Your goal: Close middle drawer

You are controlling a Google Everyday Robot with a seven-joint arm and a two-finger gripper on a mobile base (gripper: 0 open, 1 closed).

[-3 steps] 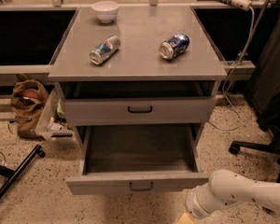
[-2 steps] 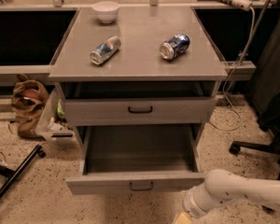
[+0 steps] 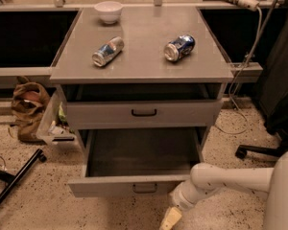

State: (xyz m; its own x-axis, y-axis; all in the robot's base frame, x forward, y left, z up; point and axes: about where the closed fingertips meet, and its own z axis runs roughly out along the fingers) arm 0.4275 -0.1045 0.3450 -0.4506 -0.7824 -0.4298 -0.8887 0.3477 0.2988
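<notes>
The middle drawer (image 3: 105,187) is pulled far out of the grey cabinet, and its deep grey tray (image 3: 141,152) is empty. Its wide flat front faces me low in the view, with a small dark loop handle (image 3: 145,188) at its middle. My gripper (image 3: 171,218) hangs at the end of the white arm (image 3: 221,178), just below and to the right of the drawer front, near the floor and apart from the handle. The uppermost drawer (image 3: 182,114) with its black handle (image 3: 144,112) sits above. The lowest drawer is hidden under the open one.
Two crushed cans (image 3: 108,51) (image 3: 179,48) and a white bowl (image 3: 108,11) lie on the cabinet top. A brown bag (image 3: 29,107) and a black stand leg (image 3: 14,181) are on the floor at left. A chair base (image 3: 259,151) and cables are at right.
My arm and gripper have shifted slightly left, closer to the drawer front's right end. The drawer has moved slightly in.
</notes>
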